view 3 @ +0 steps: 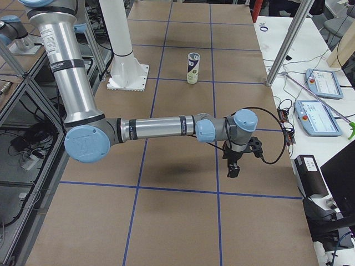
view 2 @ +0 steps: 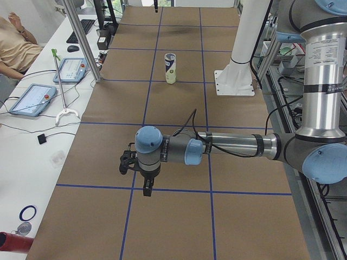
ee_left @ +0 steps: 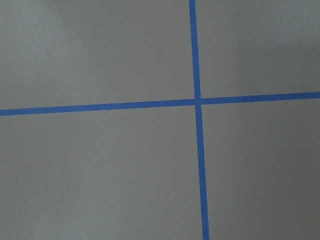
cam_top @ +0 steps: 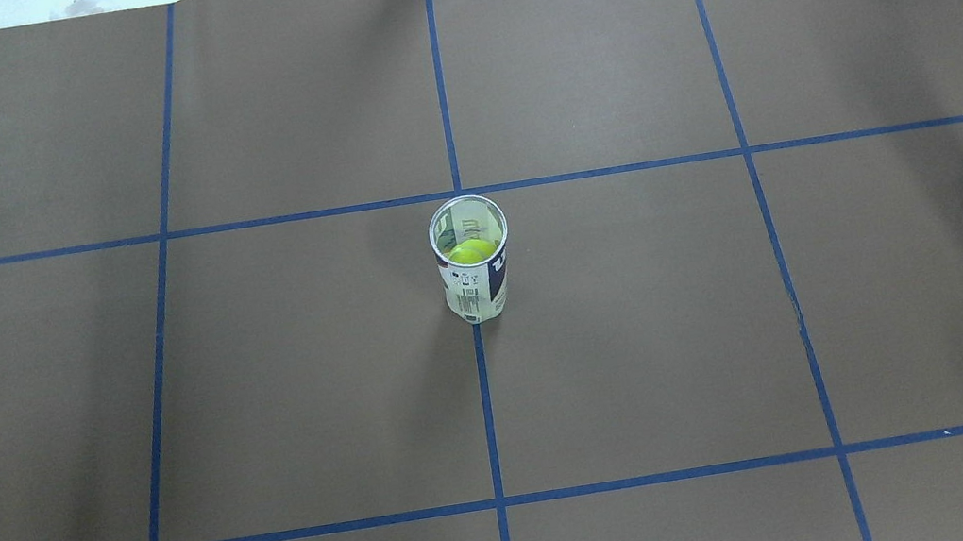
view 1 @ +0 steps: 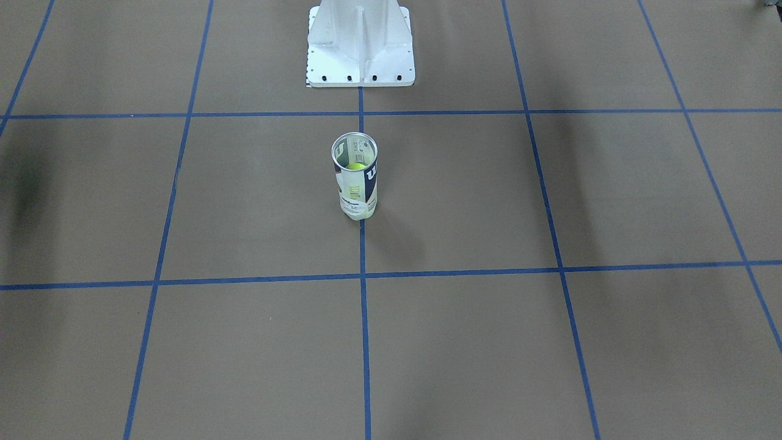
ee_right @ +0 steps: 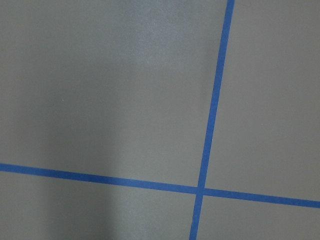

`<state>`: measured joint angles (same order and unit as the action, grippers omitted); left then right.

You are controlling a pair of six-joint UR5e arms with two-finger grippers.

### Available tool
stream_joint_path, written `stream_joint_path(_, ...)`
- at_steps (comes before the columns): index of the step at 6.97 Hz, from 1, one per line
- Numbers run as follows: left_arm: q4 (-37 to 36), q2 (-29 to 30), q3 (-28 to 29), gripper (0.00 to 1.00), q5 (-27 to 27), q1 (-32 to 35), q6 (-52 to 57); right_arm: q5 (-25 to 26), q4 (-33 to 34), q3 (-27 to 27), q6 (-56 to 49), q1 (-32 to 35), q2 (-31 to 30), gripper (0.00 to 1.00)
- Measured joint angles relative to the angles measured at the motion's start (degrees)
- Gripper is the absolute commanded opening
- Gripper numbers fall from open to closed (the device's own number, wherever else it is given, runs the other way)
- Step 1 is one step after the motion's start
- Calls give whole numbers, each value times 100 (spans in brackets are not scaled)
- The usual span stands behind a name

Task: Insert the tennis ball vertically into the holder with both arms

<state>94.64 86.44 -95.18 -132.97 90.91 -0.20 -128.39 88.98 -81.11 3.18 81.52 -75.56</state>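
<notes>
The holder (cam_top: 476, 286), a clear can with a metal rim and a white and navy label, stands upright at the table's middle on a blue tape line. It also shows in the front view (view 1: 357, 189) and in both side views (view 2: 171, 67) (view 3: 193, 67). A yellow-green tennis ball (cam_top: 471, 251) sits inside it (view 1: 356, 165). My left gripper (view 2: 145, 187) hangs over the table's left end, far from the holder. My right gripper (view 3: 233, 169) hangs over the right end, also far off. Both point down and show only in the side views, so I cannot tell if they are open or shut.
The white bolted pedestal (view 1: 360, 46) stands at the robot's edge behind the holder. Blue tape lines (cam_top: 487, 403) grid the brown table. Both wrist views show only brown paper and tape crossings (ee_left: 198, 102) (ee_right: 201, 189). Tablets and an operator (view 2: 16, 40) are beside the table.
</notes>
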Motion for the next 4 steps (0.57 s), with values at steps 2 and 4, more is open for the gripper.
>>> stream_joint_path(2, 45, -2, 76, 100, 5, -6, -4, 6, -3, 6, 50, 2, -33, 100)
stream_joint_path(4, 110, 3, 128, 100, 7, -7, -8, 6, -6, 7, 74, -3, -37, 100)
